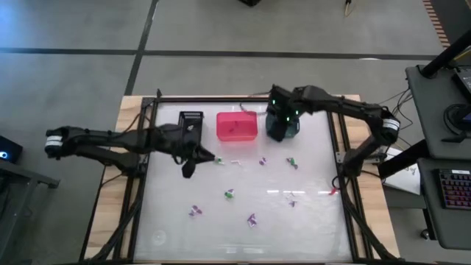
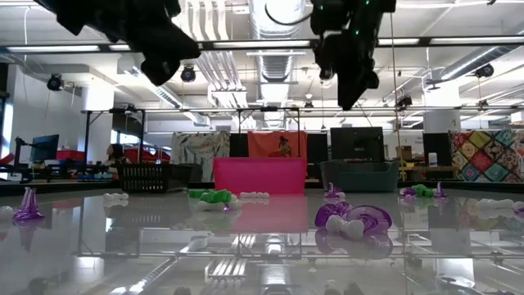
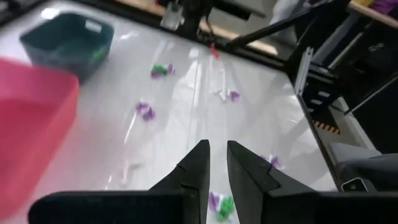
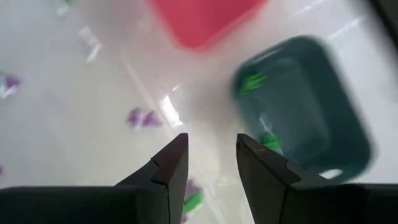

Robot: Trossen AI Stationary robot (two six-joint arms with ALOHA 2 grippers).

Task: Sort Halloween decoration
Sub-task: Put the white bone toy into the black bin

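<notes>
- Halloween decoration pieces, tiny plastic trinkets in green, purple and white, are lying scattered over the glossy white worktop [image 1: 316, 221], most of them still unsorted: a white one with a green one [image 1: 219, 160] just beside the left fingers, a purple one [image 1: 263, 161] and a green-and-purple one [image 1: 293, 163] towards the middle, a green one [image 1: 229, 194] lower down, and purple ones [image 1: 195, 211] [image 1: 252, 219] nearest the front edge.
- Three bins are standing in a row along the far side: a black slatted rectangular bin [image 1: 190, 122], a pink plastic rectangular bin [image 1: 236, 126] and a dark teal rectangular bin [image 4: 305, 106].
- Progress so far, by my reading: the right wrist view is showing a couple of green pieces [image 4: 252, 82] lying inside the teal bin, so sorting is underway, but I'm judging it less than half done.
- The black bin is holding a white piece; whether the pink bin is holding anything, I cannot tell.
- The left gripper [image 1: 193, 163] is hovering above the worktop in front of the black bin, fingers [image 3: 196, 168] nearly closed with only a slim gap, gripping nothing.
- The right gripper [image 4: 211, 158] is hanging over the teal bin's near edge, fingers parted and empty.
- Remaining, as I judge it: roughly nine or ten loose trinkets need picking and dropping by colour.
</notes>
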